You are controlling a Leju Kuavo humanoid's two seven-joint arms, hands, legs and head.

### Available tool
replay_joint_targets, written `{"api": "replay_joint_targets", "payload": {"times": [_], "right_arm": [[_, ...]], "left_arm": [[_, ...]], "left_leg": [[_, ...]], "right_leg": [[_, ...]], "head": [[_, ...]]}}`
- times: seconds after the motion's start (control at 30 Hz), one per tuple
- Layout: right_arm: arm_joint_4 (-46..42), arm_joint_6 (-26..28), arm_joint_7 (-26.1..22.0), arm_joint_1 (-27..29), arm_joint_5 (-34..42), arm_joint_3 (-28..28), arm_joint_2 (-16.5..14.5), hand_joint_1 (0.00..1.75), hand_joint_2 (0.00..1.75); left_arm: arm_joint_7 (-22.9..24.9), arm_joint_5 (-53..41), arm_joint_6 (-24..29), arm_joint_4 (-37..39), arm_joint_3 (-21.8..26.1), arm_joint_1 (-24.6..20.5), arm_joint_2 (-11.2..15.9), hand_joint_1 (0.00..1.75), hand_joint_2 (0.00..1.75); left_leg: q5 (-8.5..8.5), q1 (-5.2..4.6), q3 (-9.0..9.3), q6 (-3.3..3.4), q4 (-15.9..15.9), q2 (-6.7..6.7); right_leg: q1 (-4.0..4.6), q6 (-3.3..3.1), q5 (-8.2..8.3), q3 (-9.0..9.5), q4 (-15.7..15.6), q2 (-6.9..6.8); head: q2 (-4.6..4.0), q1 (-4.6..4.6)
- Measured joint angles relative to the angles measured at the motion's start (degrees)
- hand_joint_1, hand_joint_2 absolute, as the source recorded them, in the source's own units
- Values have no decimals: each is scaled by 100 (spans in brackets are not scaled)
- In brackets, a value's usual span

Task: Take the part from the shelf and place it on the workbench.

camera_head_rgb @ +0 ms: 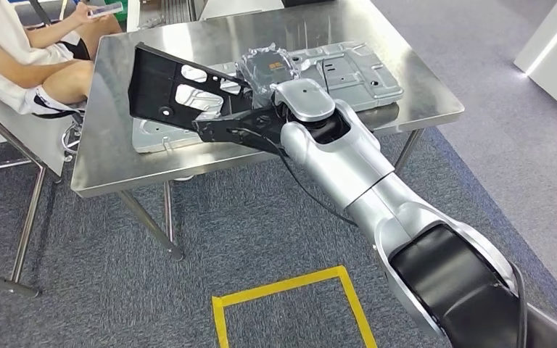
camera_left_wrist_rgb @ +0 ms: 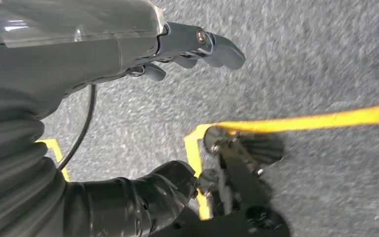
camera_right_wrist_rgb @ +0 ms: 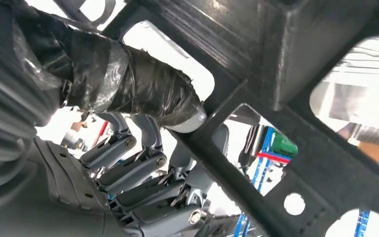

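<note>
Right hand (camera_right_wrist_rgb: 143, 168) fingers wrapped round black part (camera_head_rgb: 167, 90), which we see tilted over workbench (camera_head_rgb: 109, 156) front-left edge. Left hand (camera_left_wrist_rgb: 177, 44) empty, fingers nearly straight, over carpet.

Bright, tabletop (camera_head_rgb: 261, 43) glare, wrist views blurred

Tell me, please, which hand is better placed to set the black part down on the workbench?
The right hand: it already grips the black part over the workbench. The left hand hangs over the carpet, holding nothing.
</note>
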State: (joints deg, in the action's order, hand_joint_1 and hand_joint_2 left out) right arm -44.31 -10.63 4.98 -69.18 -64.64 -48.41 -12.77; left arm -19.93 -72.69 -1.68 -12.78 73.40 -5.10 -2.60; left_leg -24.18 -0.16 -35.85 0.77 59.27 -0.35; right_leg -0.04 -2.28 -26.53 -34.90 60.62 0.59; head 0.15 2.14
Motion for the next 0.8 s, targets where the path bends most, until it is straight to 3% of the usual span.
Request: {"api": "replay_joint_targets", "payload": {"times": [0.13,0.23,0.3,0.33,0.4,0.47,0.63,0.7,0.77,0.8], "right_arm": [[55,11,-6,-6,-2,31,-21,175,175],[88,20,-13,-25,-4,44,-21,175,175],[122,18,-14,-3,-15,44,-19,175,175],[136,16,-13,5,-21,44,-19,175,175],[153,10,-6,-7,-31,45,-21,175,175],[165,-3,9,-46,-40,49,-35,175,175],[263,-56,68,-96,-94,63,-115,175,175],[349,-62,90,-156,-114,69,-182,175,175],[447,-63,101,-216,-125,70,-231,175,175],[491,-63,103,-227,-129,70,-249,175,175]], "left_arm": [[-1,-1,8,-1,0,3,18,0,175],[-3,-2,9,-1,0,4,17,0,175],[-4,-3,10,-1,0,-1,17,0,175],[-3,-4,10,-1,0,0,17,0,175],[1,-5,10,-1,0,5,16,0,175],[6,-7,10,-1,0,3,15,0,175],[51,-33,10,1,0,-13,11,0,175],[74,-38,9,1,0,-9,5,0,175],[87,-39,12,1,0,-8,4,0,175],[96,-38,13,1,0,-5,4,0,175]], "left_leg": [[51,37,106,58,-180,15],[61,54,151,105,-237,34],[32,55,154,109,-216,27],[13,57,157,102,-196,22],[-46,65,159,64,-127,10],[-105,51,128,2,-45,3],[-212,56,78,-127,77,7],[-459,73,-148,-177,554,12],[-729,84,-546,-212,1292,13],[-756,87,-697,-222,1527,13]], "right_leg": [[-3,119,-105,-52,118,-10],[-30,180,-539,-488,1012,-24],[-58,215,-615,-765,1471,-27],[-71,229,-498,-773,1420,-29],[-89,233,-89,-522,789,-37],[-74,200,111,-257,205,-41],[-74,57,92,-136,6,-26],[-86,6,88,-85,-32,-30],[-76,-21,64,-56,-36,-35],[-72,-26,45,-36,-34,-37]], "head": [[0,0],[0,-2],[0,-2],[0,-1],[0,-1],[0,-1],[0,0],[0,3],[0,3],[-1,3]]}}
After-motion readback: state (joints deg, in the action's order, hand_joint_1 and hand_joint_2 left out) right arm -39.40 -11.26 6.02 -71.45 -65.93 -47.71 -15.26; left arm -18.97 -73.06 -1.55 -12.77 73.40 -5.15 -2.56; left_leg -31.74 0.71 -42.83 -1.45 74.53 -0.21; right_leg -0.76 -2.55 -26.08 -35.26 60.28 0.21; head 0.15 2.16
